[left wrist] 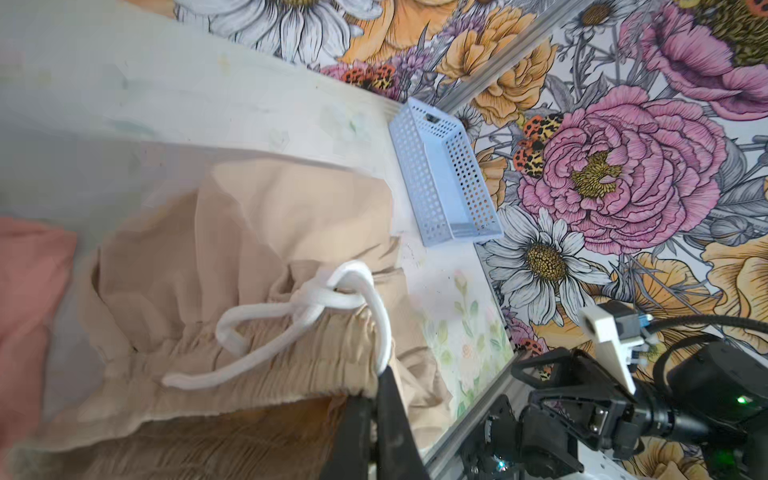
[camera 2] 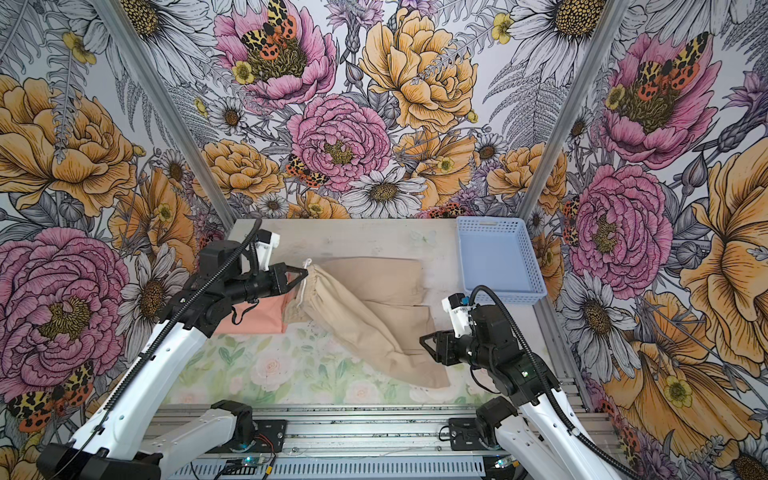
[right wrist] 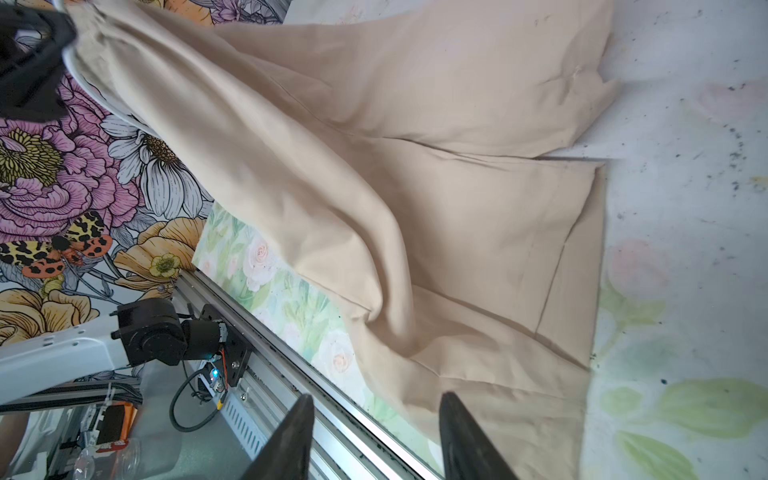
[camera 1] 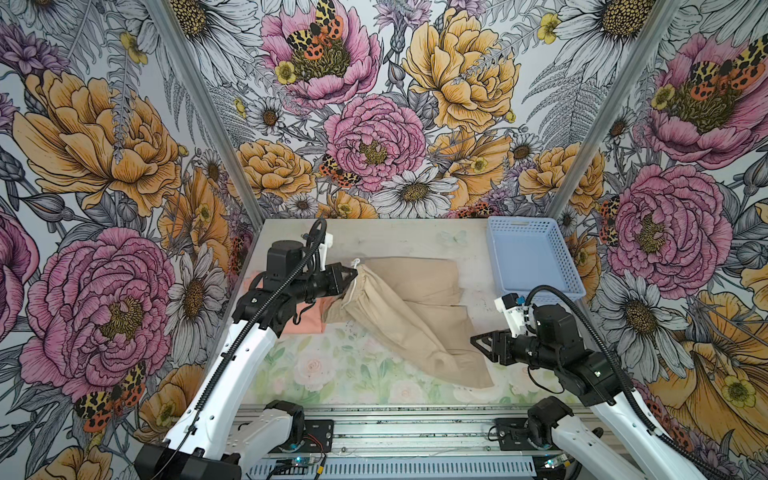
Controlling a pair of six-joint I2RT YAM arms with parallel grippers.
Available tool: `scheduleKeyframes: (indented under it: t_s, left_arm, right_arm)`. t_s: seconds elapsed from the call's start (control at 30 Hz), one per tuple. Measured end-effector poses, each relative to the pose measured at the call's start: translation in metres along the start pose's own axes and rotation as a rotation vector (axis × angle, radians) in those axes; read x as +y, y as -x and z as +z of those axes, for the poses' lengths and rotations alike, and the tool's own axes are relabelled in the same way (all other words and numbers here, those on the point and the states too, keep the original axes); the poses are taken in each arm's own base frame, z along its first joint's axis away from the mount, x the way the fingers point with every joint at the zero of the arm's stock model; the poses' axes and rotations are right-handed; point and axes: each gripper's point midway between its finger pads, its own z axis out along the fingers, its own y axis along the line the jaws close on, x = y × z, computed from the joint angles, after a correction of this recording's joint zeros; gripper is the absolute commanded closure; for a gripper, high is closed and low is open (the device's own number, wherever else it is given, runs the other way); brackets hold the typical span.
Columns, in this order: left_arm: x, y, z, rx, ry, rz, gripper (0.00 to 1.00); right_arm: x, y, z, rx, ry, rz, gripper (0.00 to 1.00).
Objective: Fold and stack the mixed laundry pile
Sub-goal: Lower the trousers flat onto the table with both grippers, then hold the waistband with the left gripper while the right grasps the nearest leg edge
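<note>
Your left gripper [camera 1: 354, 273] is clenched on the gathered waistband of the shorts [camera 1: 415, 316], holding that end up above the bench's [camera 1: 332, 361] left side. From there the cloth slopes down across the middle to a corner near the front edge, while both legs lie flat toward the right.

Only the left wrist view gives you the grip up close. There the dark fingers [left wrist: 388, 399] pinch the elastic edge, just beside the knotted white drawstring [left wrist: 299, 311].

The right wrist view shows your right gripper [right wrist: 376, 411] up close. Its fingers are spread apart with nothing between them, hovering just off the shorts' near leg by the front edge.

The T-shirt [camera 1: 307, 322] shows in both top views as a flat peach piece at the left edge, mostly under the left arm. The left wrist view catches a blurred strip of it.

The basket [camera 1: 521, 223] sits in the far right corner, its blue floor showing from wall to wall.
</note>
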Motion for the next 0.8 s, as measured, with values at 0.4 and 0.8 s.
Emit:
scheduleKeyframes:
  t_s: [0.4, 0.8]
  left_arm:
    - [0.036, -0.052, -0.035, -0.083, 0.102, -0.173, 0.45]
    - [0.049, -0.052, -0.053, -0.133, 0.206, -0.205, 0.4]
  right_arm:
    - [-0.086, 0.065, 0.108, 0.111, -0.361, 0.103, 0.38]
    - [-0.112, 0.037, 0.158, 0.181, -0.418, 0.171, 0.37]
